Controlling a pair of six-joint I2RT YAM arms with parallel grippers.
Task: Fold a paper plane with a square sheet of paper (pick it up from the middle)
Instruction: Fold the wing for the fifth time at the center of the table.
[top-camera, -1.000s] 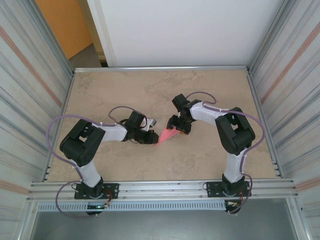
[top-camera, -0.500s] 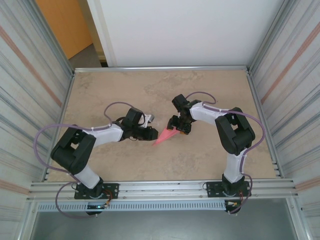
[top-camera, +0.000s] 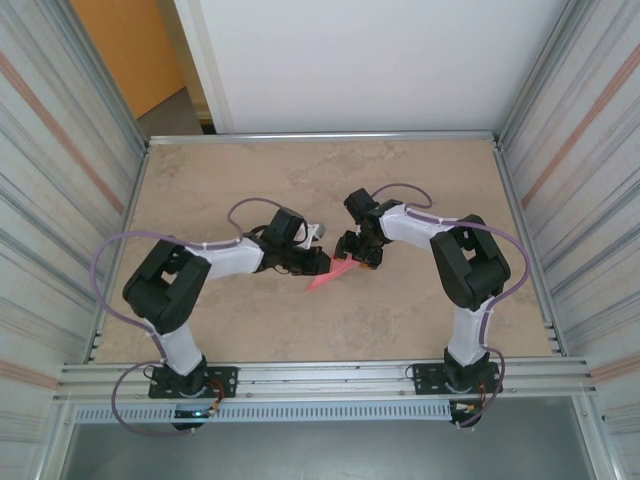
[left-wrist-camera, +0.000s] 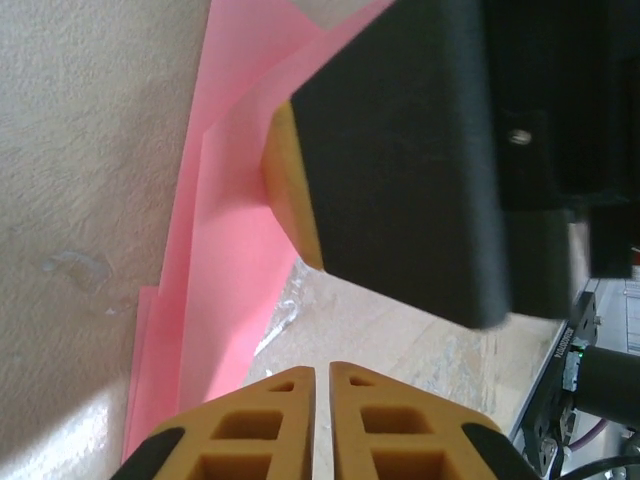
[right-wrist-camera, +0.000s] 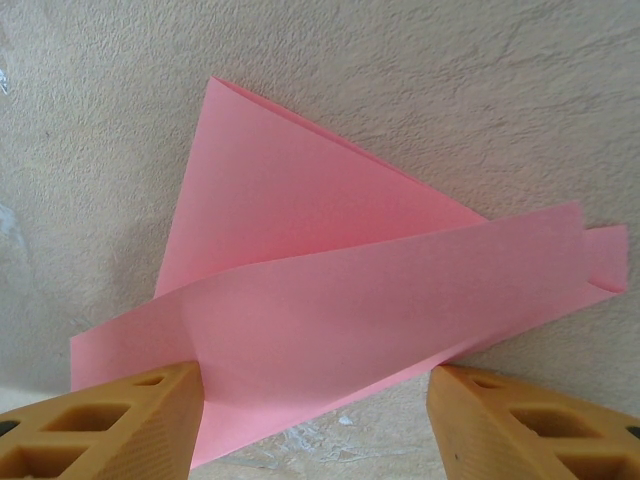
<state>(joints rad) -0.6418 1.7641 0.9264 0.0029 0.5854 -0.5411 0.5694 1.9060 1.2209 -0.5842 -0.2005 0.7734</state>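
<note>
Straddling pink paper (right-wrist-camera: 330, 290), right pincer (right-wrist-camera: 315, 395) spread, left pincer (left-wrist-camera: 322, 380) closed alongside

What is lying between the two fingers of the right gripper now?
The folded pink sheet of paper lies there, filling most of the gap between the open fingers of the right gripper. The right wrist view shows this.

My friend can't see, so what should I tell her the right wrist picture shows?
Folded pink paper lies on a beige table, creased into a pointed shape. The right gripper's two orange fingers stand apart at the bottom, one each side.
</note>
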